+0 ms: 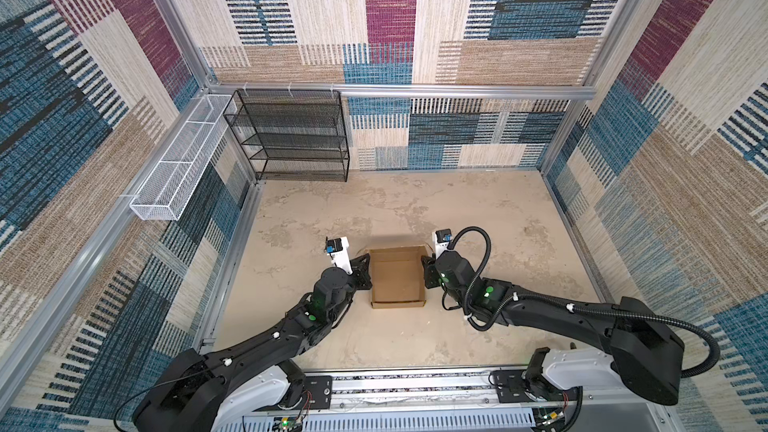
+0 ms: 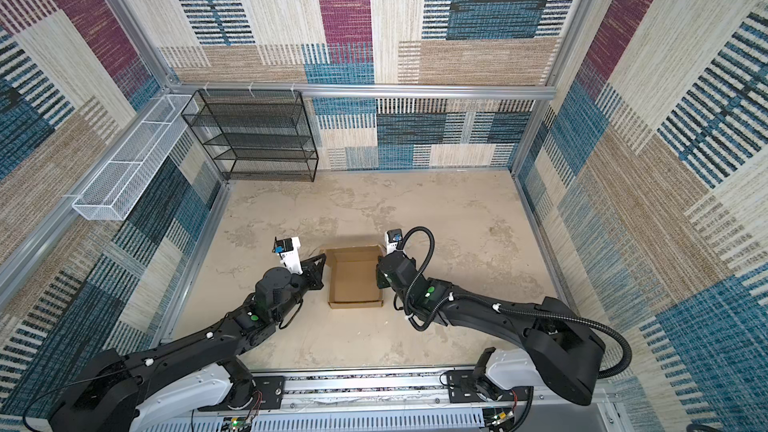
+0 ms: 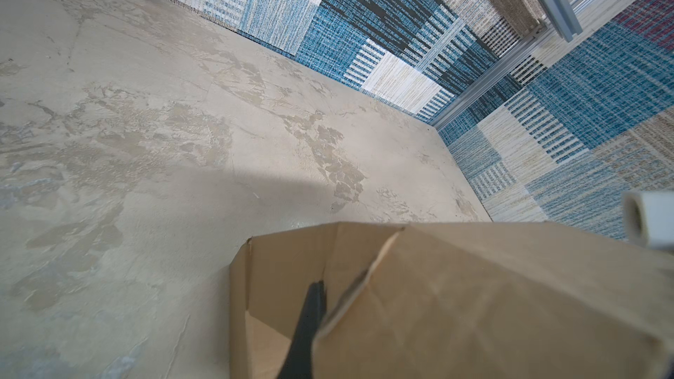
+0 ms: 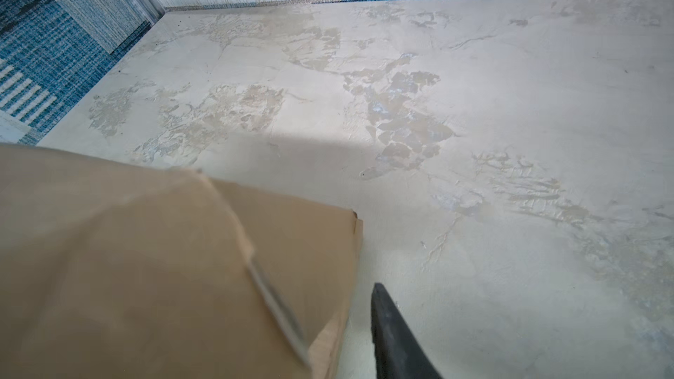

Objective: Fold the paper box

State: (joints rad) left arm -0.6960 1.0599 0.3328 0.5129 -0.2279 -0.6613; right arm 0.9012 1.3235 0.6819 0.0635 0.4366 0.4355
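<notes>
1. The box (image 1: pixel 397 282) sits open-topped on the counter (image 1: pixel 519 218), slightly toward 6 o'clock from the middle. Its base is flat and its 6 o'clock wall is doubled over and low.
2. The left tool (image 1: pixel 367 273) is at the box's 9 o'clock wall, closed. In the left wrist view its one visible finger (image 3: pixel 308 319) lies against a cardboard edge. I cannot tell whether it truly pinches the wall.
3. The right tool (image 1: pixel 425 277) is at the 3 o'clock wall with its jaws parted. In the right wrist view its finger (image 4: pixel 394 337) stands off the wall's outside with bare counter between, so it holds nothing.
4. The step in hand looks like folding the two side walls inward. The right tool should come squarely onto its wall's top edge before closing. Meanwhile the left should steady its side so the light box cannot slide.
5. Both sides should then turn in evenly with the base flat, or the box may skew.
6. At 12 o'clock the tall back panel stands up with its corner flaps splayed outward. They likely need to end up inside the side walls.
7. Well beyond, the black shelf rack (image 1: pixel 291 135) at 11 o'clock and the white wire basket (image 1: pixel 178 160) at 10 o'clock are far from the work.
</notes>
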